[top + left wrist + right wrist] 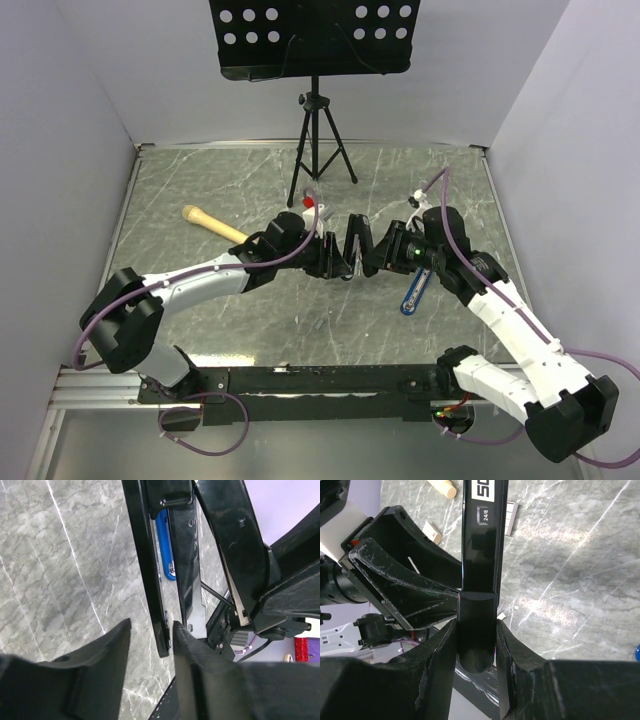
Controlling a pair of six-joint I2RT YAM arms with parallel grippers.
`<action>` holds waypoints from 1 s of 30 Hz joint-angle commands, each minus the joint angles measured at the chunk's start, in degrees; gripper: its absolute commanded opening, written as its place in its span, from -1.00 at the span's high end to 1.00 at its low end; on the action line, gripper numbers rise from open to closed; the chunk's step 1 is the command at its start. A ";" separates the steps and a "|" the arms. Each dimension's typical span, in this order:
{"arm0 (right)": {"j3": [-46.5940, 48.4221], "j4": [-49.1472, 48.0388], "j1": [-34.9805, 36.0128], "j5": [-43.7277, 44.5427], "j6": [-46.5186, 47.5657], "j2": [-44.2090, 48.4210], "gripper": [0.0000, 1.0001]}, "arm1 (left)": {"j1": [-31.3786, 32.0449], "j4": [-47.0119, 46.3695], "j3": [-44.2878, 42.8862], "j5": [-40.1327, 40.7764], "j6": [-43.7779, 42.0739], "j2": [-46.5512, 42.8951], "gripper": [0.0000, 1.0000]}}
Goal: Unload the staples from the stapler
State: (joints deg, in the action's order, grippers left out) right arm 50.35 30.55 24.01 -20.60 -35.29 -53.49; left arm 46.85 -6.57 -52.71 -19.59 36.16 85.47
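Observation:
The black stapler (351, 244) hangs above the table's middle with its hinged parts spread apart. My right gripper (476, 625) is shut on the rounded end of its glossy top arm (479, 570). My left gripper (152, 625) stands open around the tip of a thin black rail of the stapler (150, 565). The rail lies close against the right finger (197, 670), with a gap to the left finger (100, 665). A small ribbed silver-grey strip, the staples (510, 519), lies on the marble beyond the stapler.
A wooden-handled tool (211, 222) lies at the left and a blue-handled tool (413, 294) under the right arm. A small tan block (431, 531) sits near the staples. A black tripod (316, 140) with a music stand rises at the back. Walls close in three sides.

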 commanded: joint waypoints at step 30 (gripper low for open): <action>-11.23 -15.34 2.71 -2.96 -2.33 0.23 -0.18 | -0.09 -18.66 2.35 -11.87 16.31 2.86 0.98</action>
State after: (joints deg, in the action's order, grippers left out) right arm 39.79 18.41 25.78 -24.58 -37.06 -54.61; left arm 46.65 -18.17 -48.75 -30.17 50.92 88.55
